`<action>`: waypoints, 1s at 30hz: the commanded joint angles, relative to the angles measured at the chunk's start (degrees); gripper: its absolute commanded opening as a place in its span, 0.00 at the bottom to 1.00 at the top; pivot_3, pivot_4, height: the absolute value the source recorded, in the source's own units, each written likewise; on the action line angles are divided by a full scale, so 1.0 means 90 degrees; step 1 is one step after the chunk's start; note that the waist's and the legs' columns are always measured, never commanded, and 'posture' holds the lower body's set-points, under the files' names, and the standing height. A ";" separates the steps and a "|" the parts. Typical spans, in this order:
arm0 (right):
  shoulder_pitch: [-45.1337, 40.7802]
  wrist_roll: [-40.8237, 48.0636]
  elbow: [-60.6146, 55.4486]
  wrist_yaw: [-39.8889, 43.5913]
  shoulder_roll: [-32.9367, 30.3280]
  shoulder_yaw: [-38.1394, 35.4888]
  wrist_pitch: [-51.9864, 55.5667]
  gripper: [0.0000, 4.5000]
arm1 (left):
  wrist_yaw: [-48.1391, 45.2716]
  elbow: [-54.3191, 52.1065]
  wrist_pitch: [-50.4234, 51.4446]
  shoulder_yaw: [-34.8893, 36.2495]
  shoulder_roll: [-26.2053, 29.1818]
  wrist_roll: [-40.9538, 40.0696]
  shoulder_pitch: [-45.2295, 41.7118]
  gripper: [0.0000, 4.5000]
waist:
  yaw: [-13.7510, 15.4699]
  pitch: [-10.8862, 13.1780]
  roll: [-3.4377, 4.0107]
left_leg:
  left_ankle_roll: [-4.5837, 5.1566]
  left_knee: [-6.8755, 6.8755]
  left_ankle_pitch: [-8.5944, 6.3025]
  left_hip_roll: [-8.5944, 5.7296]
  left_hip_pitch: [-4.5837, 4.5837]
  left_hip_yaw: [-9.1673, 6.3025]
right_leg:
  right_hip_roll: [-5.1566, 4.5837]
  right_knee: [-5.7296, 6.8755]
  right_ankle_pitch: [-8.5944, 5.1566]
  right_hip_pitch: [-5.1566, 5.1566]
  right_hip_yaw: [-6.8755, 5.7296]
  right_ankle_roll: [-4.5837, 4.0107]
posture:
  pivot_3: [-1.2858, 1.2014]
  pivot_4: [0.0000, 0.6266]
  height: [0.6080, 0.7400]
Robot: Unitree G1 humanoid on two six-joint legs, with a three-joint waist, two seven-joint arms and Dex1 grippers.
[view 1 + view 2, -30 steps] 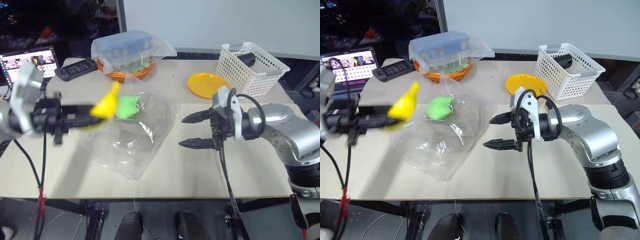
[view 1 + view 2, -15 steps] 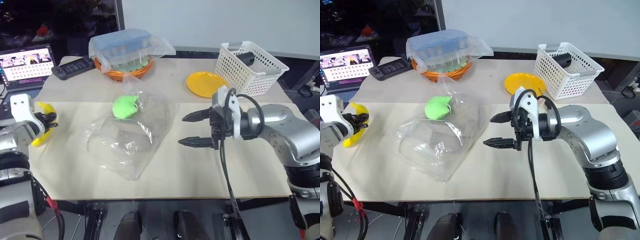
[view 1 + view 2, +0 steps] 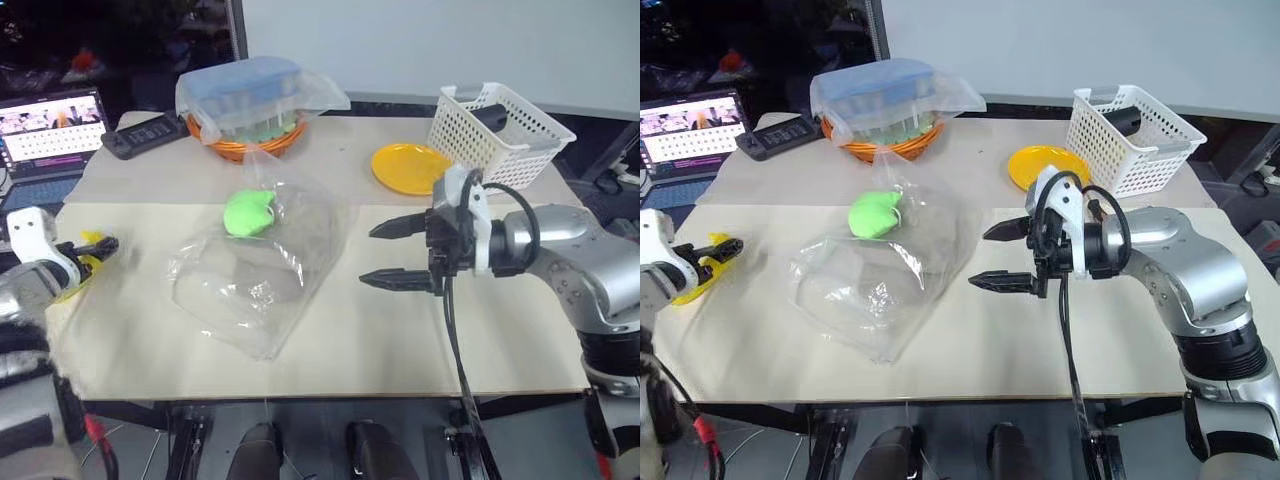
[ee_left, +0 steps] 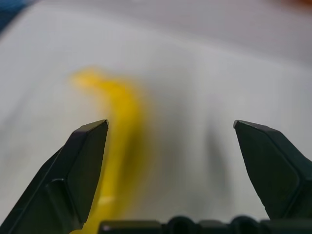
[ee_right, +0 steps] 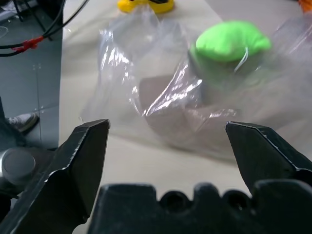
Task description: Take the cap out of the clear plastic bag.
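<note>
Both my grippers, left (image 3: 720, 245) and right (image 3: 992, 254), had fingers spread wide and empty, the right aimed at the bag (image 3: 875, 285) for pinning, I judged.

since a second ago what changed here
The left gripper carried the yellow thing from above the clear bag out to the table's left edge, lowered it and let go; its fingers now stand open. The right gripper, still open, the bag and the green toy stayed put.
</note>
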 commanded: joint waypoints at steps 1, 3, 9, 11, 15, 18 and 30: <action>-0.0456 0.0086 0.0143 0.0190 0.0141 -0.0071 -0.0175 1.00 | -0.0815 -0.2633 0.1182 0.0484 0.0168 -0.1408 0.0865 0.99 | -0.0007 0.0000 0.0000 | -0.0004 0.0000 -0.0002 -0.0001 0.0004 0.0002 | -0.0004 0.0002 -0.0001 0.0002 0.0001 0.0000 | 0.52 0.24 1.00; -0.0741 -0.0149 0.0416 0.0319 0.0378 0.0204 -0.0420 1.00 | -0.1078 -0.3564 0.1380 0.0665 0.0196 -0.1857 0.1315 0.99 | -0.0034 0.0001 -0.0001 | -0.0003 -0.0001 -0.0002 0.0006 0.0004 0.0004 | 0.0002 -0.0001 -0.0002 0.0000 0.0001 -0.0004 | 0.52 0.24 1.00; -0.1383 -0.0941 0.1367 0.0736 0.0987 0.0906 -0.1334 1.00 | -0.1109 -0.4411 0.1373 0.0637 0.0253 -0.2078 0.1602 0.99 | -0.0074 0.0001 -0.0001 | -0.0003 -0.0001 0.0000 0.0027 0.0024 0.0003 | 0.0027 0.0013 -0.0014 0.0004 -0.0004 -0.0002 | 0.52 0.24 1.00; -0.1488 -0.1175 0.1625 0.0806 0.1138 0.1065 -0.1592 1.00 | -0.0933 -0.4327 0.1347 0.0411 0.0188 -0.1992 0.1322 0.99 | -0.0062 0.0001 -0.0001 | -0.0005 0.0000 0.0002 0.0032 0.0027 0.0002 | 0.0031 0.0016 -0.0016 0.0005 -0.0005 0.0003 | 0.52 0.24 1.00; -0.1526 -0.1405 0.1840 0.0901 0.1358 0.1188 -0.1776 1.00 | -0.0368 -0.3344 0.0975 -0.0782 -0.0263 -0.1072 0.0132 0.99 | 0.0074 0.0002 -0.0001 | -0.0009 0.0000 0.0005 0.0030 0.0034 0.0003 | 0.0033 0.0016 -0.0015 0.0013 -0.0006 0.0007 | 0.52 0.24 1.00; -0.1450 -0.1429 0.1689 0.0912 0.1371 0.1150 -0.1687 1.00 | -0.0166 -0.2086 0.0582 -0.1665 -0.0759 -0.0242 -0.0986 0.99 | 0.0141 0.0002 -0.0001 | -0.0012 0.0003 0.0008 0.0030 0.0034 0.0005 | 0.0040 0.0012 -0.0008 0.0018 -0.0003 0.0009 | 0.52 0.24 1.00; -0.0713 -0.1119 0.0407 0.0123 0.0829 0.0404 -0.0637 1.00 | -0.0878 0.3448 -0.1812 -0.2999 -0.2485 0.1914 -0.3874 0.99 | 0.0144 0.0003 -0.0004 | -0.0014 0.0009 0.0005 0.0045 -0.0033 -0.0006 | 0.0070 0.0000 0.0015 -0.0027 0.0009 -0.0015 | 0.52 0.24 1.00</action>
